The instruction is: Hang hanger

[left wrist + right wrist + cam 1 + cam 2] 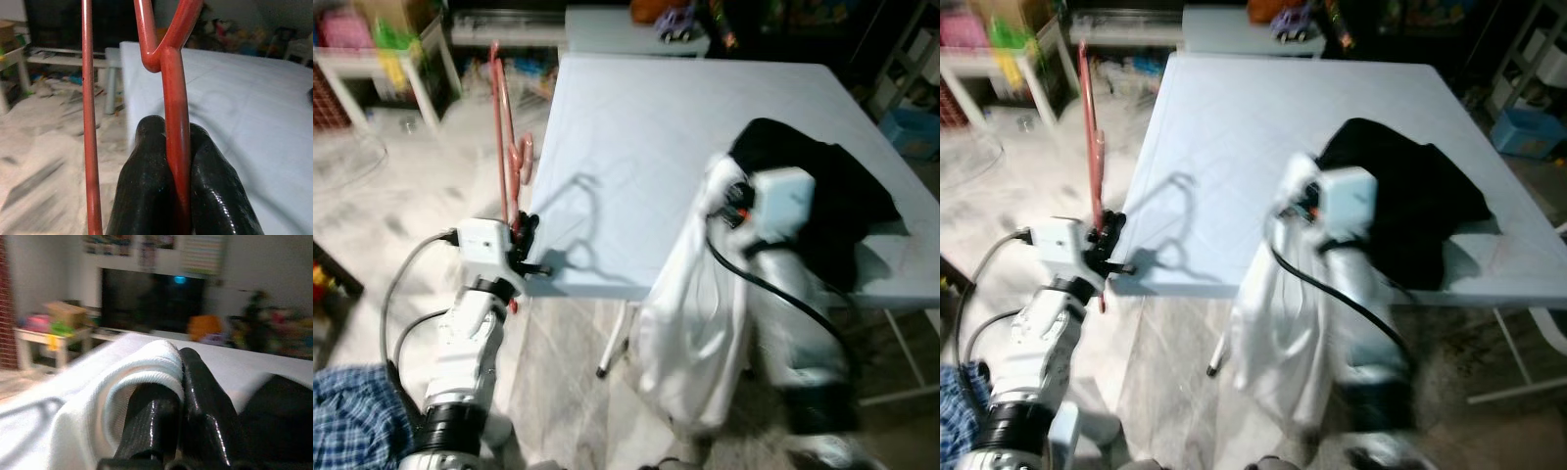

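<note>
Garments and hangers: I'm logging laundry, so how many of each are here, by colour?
White garment, held by the right gripper: 1
Black garment, on the table: 1
Red hanger, held by the left gripper: 1
Blue plaid garment, by the left arm: 1
Total: 4

right arm (798, 323) blurred; red hanger (172, 98) cut off by the wrist view's top edge

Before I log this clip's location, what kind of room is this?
Probably a home living room or playroom: a dark TV screen stands by the wall, toys and clutter fill low shelves, and laundry, a black garment, lies on a folding table.
</note>
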### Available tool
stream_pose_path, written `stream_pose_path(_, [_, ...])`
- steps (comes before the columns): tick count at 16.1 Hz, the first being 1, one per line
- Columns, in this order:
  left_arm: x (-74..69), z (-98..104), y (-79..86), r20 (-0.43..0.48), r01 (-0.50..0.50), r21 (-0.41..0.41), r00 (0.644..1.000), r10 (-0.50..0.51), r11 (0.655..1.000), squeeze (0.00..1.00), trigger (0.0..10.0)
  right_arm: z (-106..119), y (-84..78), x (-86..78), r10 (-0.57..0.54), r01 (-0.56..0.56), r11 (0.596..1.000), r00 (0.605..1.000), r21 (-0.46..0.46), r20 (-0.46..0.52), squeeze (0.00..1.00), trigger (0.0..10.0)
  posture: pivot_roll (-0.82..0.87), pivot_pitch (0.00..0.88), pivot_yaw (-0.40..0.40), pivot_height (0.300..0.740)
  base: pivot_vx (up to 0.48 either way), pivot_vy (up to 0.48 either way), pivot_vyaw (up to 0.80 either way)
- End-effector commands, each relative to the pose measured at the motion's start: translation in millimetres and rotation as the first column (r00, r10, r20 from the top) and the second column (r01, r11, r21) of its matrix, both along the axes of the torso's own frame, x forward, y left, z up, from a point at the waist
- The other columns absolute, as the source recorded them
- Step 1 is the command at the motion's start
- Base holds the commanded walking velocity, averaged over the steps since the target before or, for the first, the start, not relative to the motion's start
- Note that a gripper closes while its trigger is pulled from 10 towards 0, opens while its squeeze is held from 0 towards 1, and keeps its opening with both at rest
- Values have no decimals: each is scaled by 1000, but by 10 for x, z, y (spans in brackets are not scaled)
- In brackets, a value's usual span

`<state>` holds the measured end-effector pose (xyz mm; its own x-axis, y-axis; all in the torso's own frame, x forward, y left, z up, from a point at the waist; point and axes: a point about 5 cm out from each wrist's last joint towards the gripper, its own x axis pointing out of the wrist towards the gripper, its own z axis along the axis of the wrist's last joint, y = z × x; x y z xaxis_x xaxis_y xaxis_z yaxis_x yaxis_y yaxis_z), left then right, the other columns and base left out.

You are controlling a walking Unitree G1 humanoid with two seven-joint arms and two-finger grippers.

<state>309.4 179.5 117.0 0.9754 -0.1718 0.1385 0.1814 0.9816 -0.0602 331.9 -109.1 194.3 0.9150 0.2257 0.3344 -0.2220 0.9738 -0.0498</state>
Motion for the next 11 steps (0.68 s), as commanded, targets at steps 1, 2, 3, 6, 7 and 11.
stream_pose_path(1, [-23, 27, -19, 17, -4, -1, 1000, 4, 1000, 0, 10000, 29, -24, 12, -7, 8, 1000, 1000, -16, 25, 0, 10000, 134, 119, -79, 740, 0, 0, 0])
stream_pose_path(2, [-63, 51, -8, 34, -44, -17, 998, 44, 999, 0, 10000, 22, 38, 36, 30, -29, 999, 999, -37, 36, 0, 10000, 147, 134, -70, 740, 0, 0, 0])
stream_pose_path(3, [-108, 120, -24, 65, -38, 3, 997, 38, 999, 0, 10000, 47, 63, 84, 22, -21, 999, 999, -37, 38, 0, 10000, 159, 141, -85, 740, 0, 0, 0])
stream_pose_path(6, [-177, 289, -101, 146, 8, 55, 989, -16, 998, 0, 10000, 110, 82, 153, 22, -22, 1000, 999, 5, 45, 0, 10000, 183, 132, -86, 740, 0, 0, 0])
stream_pose_path(7, [-176, 303, -112, 150, 6, 43, 989, -13, 999, 0, 10000, 109, 67, 171, 18, -18, 1000, 999, 2, 47, 0, 10000, 181, 132, -83, 740, 0, 0, 0])
stream_pose_path(11, [-228, 364, -177, 179, 20, 77, 983, -34, 997, 0, 10000, 299, -71, 224, -96, 92, 995, 989, 48, 110, 0, 10000, 165, 128, -100, 740, 271, 0, 0])
